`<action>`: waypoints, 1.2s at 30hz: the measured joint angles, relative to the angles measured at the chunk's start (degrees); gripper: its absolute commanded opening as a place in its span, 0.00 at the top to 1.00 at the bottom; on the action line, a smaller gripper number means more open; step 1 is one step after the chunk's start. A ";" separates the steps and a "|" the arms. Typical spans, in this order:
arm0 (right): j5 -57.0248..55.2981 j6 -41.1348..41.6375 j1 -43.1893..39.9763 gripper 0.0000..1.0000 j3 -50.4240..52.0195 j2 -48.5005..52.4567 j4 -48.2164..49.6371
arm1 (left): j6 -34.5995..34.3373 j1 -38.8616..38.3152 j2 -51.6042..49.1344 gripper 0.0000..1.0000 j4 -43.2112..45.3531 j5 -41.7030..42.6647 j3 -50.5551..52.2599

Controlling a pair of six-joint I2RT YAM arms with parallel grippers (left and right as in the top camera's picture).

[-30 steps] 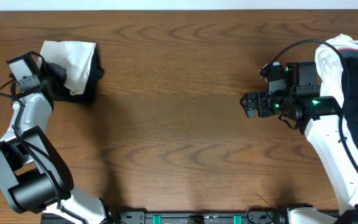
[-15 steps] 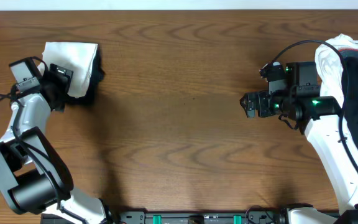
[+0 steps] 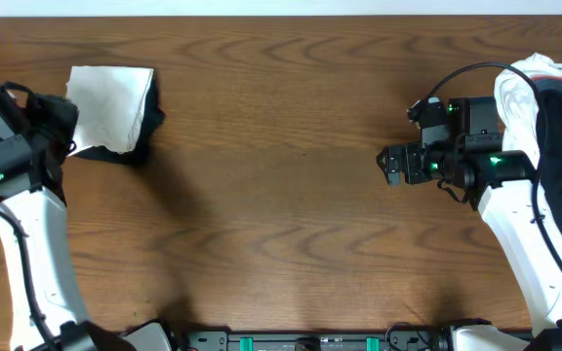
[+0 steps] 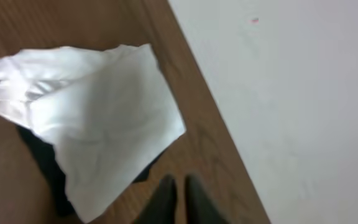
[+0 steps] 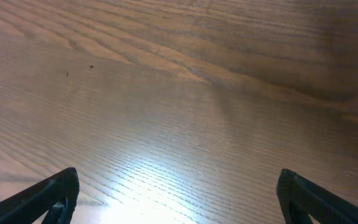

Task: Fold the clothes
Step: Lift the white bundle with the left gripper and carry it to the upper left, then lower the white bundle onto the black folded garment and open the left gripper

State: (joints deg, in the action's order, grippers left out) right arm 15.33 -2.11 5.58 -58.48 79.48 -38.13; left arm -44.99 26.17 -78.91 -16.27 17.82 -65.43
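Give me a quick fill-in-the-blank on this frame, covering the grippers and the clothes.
1. The folded top garment is ____; it lies on a black garment.
2. The left gripper is ____ and holds nothing.
3. The right gripper is ____ above the bare table.
4. The pile of clothes lies beside the ____ arm.

Missing words: white; shut; open; right

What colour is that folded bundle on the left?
The bundle is white over black; left wrist view shows best.
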 measured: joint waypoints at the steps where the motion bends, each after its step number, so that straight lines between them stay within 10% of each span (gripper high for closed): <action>1: 0.02 0.00 0.00 0.01 0.00 0.00 0.00 | 0.00 -0.20 -0.31 0.94 0.22 0.26 -0.09; 23: 0.00 0.00 0.00 0.01 0.00 0.00 0.00 | 12.39 -0.39 -26.18 0.94 0.11 17.38 -0.09; 36: 0.02 -0.02 0.00 0.01 0.00 0.00 0.00 | 10.40 0.31 -24.52 0.93 12.35 25.55 0.11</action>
State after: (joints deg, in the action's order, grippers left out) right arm 15.35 -2.13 5.58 -58.48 79.48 -38.13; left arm -34.59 26.48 -103.44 -3.92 43.38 -65.32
